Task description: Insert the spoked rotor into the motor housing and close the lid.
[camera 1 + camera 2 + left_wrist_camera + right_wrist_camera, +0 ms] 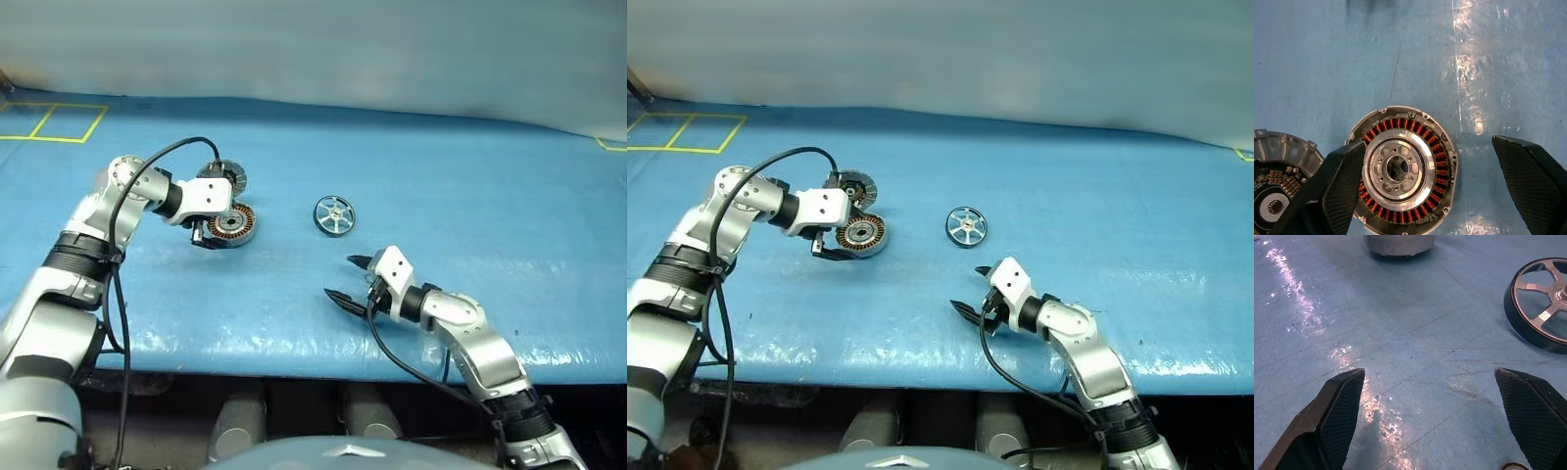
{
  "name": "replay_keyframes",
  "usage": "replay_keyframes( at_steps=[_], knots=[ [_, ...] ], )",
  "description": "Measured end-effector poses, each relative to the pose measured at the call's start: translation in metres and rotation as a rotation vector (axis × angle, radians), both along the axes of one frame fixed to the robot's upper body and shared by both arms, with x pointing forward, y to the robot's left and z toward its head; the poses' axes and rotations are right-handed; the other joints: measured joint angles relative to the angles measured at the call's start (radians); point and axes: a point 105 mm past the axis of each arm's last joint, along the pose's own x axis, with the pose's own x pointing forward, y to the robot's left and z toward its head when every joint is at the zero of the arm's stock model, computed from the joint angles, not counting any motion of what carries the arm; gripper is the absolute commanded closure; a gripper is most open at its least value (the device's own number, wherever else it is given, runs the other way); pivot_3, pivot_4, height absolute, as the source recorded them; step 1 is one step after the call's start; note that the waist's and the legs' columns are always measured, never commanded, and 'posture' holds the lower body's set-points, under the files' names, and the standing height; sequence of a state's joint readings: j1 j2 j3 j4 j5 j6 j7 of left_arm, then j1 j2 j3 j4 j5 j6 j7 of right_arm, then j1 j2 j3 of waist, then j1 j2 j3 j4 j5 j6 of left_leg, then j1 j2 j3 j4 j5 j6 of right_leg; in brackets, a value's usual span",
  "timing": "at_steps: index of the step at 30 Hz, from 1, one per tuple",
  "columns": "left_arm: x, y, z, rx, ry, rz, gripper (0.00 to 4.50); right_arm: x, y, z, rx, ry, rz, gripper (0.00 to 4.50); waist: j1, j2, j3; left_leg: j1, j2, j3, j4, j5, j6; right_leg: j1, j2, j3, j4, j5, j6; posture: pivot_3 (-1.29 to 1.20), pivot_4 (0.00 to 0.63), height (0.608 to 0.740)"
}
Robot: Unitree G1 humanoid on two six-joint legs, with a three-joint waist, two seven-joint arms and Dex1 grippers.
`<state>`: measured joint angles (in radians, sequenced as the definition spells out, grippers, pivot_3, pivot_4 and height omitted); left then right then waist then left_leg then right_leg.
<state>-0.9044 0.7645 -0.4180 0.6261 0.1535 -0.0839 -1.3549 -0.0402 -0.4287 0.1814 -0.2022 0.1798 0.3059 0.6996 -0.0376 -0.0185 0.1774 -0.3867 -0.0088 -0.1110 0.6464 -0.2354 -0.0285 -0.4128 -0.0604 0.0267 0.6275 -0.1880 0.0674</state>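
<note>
The motor housing [233,226] stands open on the blue table, copper windings around a silver hub [1400,169]. Behind it and touching its rim lies the lid [228,176], a grey disc whose inner side shows in the left wrist view [1276,196]. My left gripper [1428,144] hovers open over the housing, with one finger [1344,181] crossing the housing's edge and nothing held. The spoked rotor [334,215] lies to the right of the housing, dark rim and silver spokes [1542,308]. Nearer the table's front, my right gripper [340,276] is open and empty, pointing left, past the front of the rotor.
Blue sheeting covers the table [470,225], and its front edge [294,360] runs under my right gripper's arm. Yellow tape lines [49,122] mark the far left corner. Bare surface lies between the rotor and the housing.
</note>
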Motion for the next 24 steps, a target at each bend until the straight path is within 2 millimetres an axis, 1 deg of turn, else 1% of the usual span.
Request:
replay_keyframes(
  at_steps=[6, 17, 24],
  knots=[
    [0.001, 0.009, -0.006, 0.056, 0.037, -0.014, 0.0, -0.003, -0.003, -0.003, -0.005, -0.006, -0.03, 0.01, 0.001, 0.0, 0.0, -0.001, 0.0, 0.0, 0.001, 0.0, 0.0, 0.0, 0.0, 0.0, 0.0, 0.0, 0.0, 0.0, 0.15, 0.74],
    [0.0, 0.008, -0.016, 0.074, 0.089, -0.025, 0.0, -0.001, -0.003, -0.001, -0.004, -0.021, -0.05, 0.01, 0.001, 0.0, 0.0, -0.001, 0.0, -0.001, 0.001, 0.0, 0.0, 0.0, 0.0, 0.0, 0.0, 0.003, 0.004, 0.0, 0.15, 0.74],
    [0.001, 0.008, -0.015, 0.108, 0.1, -0.045, 0.0, 0.0, 0.0, 0.0, 0.015, -0.033, -0.062, 0.01, 0.001, 0.0, 0.0, -0.001, 0.0, -0.001, 0.001, 0.0, 0.0, 0.0, 0.0, 0.0, 0.0, 0.003, 0.005, 0.0, 0.15, 0.74]
  ],
)
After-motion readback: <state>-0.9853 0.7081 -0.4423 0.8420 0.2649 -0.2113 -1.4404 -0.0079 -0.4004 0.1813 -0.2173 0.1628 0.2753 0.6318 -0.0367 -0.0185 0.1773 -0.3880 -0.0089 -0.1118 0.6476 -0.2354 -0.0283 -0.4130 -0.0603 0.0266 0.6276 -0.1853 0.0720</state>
